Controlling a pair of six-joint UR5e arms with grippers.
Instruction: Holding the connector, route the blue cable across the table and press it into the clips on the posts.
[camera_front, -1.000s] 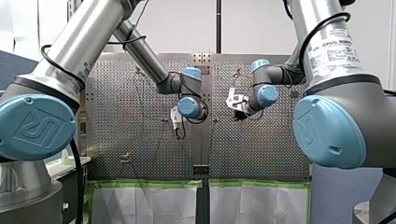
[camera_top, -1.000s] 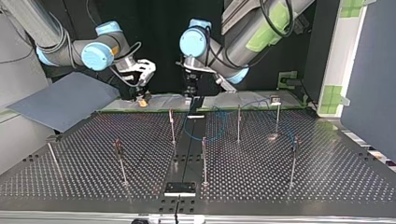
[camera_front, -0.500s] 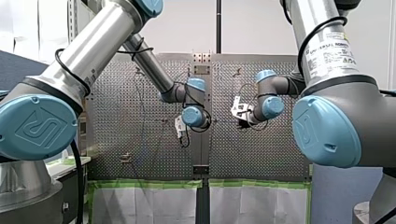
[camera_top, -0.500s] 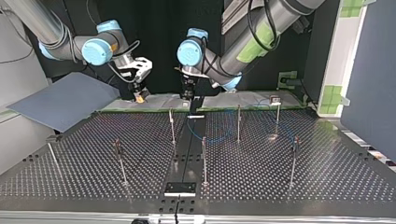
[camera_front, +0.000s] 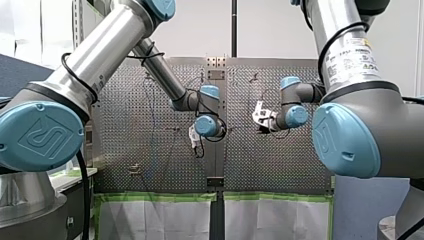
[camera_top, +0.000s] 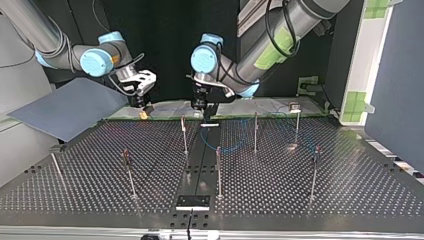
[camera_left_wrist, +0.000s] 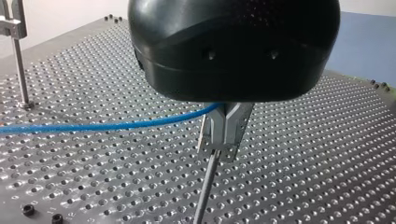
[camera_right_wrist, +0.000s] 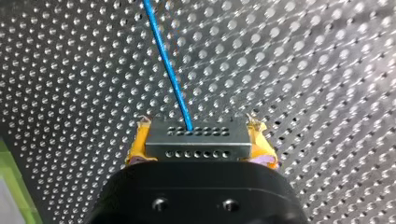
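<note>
Perforated table (camera_right_wrist: 327, 70) underneath. Grey connector (camera_right_wrist: 196, 145) clamped between yellow pads (camera_right_wrist: 137, 147) of right gripper (camera_right_wrist: 198, 133), above table. From connector's front, blue cable (camera_right_wrist: 168, 70) runs off over holes. Well apart from connector, left gripper (camera_left_wrist: 225, 133) pinched closed on blue cable, thin post (camera_left_wrist: 205, 191) just ahead.

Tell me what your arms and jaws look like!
Shiny silver tubes with round light-blue caps and looping black cables. My right arm has a white printed label, and its jaws wear yellow pads. My left arm has grey metal jaws.
</note>
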